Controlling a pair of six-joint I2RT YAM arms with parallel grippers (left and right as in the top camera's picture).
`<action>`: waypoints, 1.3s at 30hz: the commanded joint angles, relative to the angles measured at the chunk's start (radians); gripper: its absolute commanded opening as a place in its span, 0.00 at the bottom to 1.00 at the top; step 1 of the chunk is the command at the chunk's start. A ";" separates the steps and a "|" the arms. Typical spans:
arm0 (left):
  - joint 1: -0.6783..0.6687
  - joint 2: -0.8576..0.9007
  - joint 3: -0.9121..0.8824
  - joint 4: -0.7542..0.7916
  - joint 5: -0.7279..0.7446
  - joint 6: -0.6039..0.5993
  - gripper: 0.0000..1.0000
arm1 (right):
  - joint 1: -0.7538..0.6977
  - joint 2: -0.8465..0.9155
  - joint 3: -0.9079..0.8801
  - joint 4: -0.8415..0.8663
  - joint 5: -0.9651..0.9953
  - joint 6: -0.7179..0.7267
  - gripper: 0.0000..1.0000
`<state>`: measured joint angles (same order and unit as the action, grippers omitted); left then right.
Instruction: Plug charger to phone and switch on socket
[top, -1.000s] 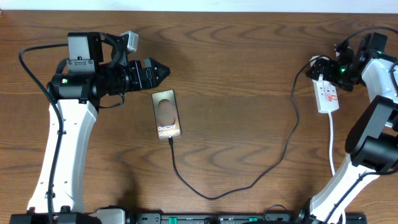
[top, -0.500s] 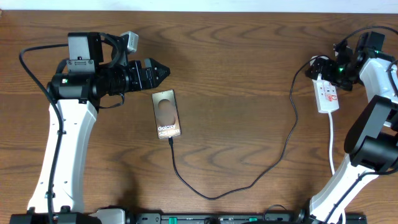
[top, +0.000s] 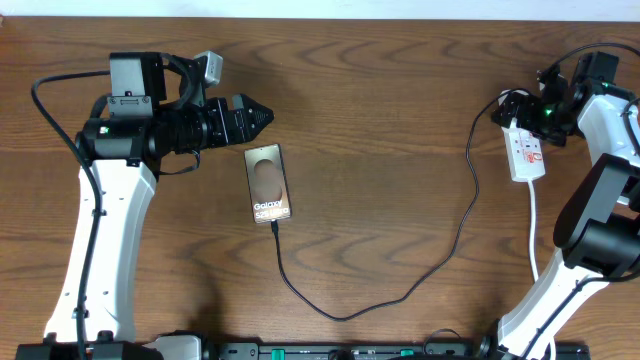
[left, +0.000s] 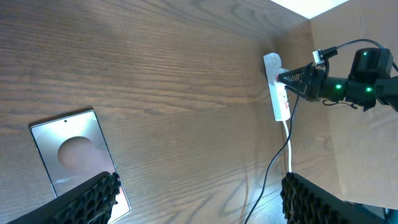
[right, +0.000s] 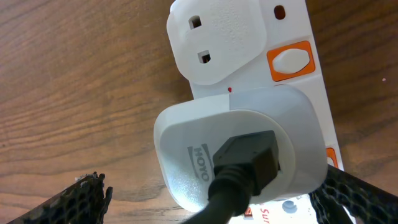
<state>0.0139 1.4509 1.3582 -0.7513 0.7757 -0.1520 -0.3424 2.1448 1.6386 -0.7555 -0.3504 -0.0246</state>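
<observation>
Lying flat and face up on the brown wooden bench (top: 400, 60), the phone (top: 269, 184) sits left of centre and shows a brownish oval and white lettering. The charger (top: 440, 255), a thin black cable, meets the phone's lower short edge. From there it loops toward the near side of the bench, then climbs rightward to a white plug head (right: 233, 146). The plug head is seated in the socket (top: 526, 152), a short white power strip at the far right. The strip's white cord (top: 532, 215) trails toward the near edge. The left fingers (left: 93, 198) hover just past the phone's far edge, apart from it. The left wrist view shows them spread wide, one in each lower corner, holding nothing. The right fingers (right: 78, 202) hang over the strip's far end. They are also spread wide, and the plug head appears between them. Whether they touch it cannot be told. An orange switch (right: 289, 61) sits beside the strip's unused outlet, and its position cannot be read.
</observation>
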 joint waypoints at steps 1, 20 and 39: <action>0.000 -0.007 0.006 -0.001 -0.010 0.022 0.85 | 0.043 0.002 -0.043 0.018 -0.151 0.014 0.99; 0.000 -0.007 0.006 -0.001 -0.009 0.022 0.85 | 0.044 0.002 -0.115 0.068 -0.210 0.047 0.99; 0.000 -0.007 0.006 -0.004 -0.009 0.025 0.85 | 0.094 0.002 -0.122 0.043 -0.201 0.071 0.99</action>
<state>0.0139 1.4509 1.3582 -0.7525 0.7757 -0.1516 -0.3347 2.1109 1.5635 -0.6930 -0.3473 0.0017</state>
